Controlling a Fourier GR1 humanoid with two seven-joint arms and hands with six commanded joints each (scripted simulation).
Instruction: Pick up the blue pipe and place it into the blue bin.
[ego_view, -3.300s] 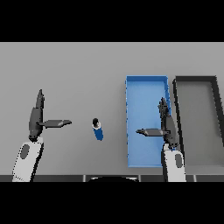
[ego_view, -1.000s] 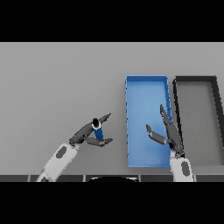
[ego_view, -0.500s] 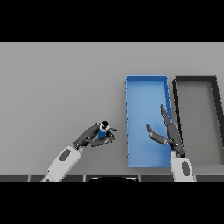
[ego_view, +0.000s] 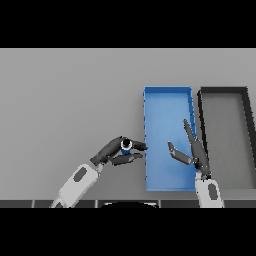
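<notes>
Blue pipe (ego_view: 126, 146) now sits pinched in the left hand (ego_view: 114, 152), carried right since a second ago, just beside the blue bin (ego_view: 167, 95) and apparently off the table (ego_view: 65, 95); dropping it in remains. Its open end faces the head view, so its long axis looks upright. Right hand (ego_view: 192, 150) hovers over the bin, fingers straight.

The left arm comes in from the lower edge of the surface and slants up toward the middle, its white and grey forearm ending in the left robot hand (ego_view: 114, 151), whose dark fingers and thumb are curled round the blue pipe (ego_view: 126, 146). The right arm rises almost straight from the lower edge farther right; the right robot hand (ego_view: 192, 150) is held with fingers straight, pointing away, thumb spread to the left.
</notes>
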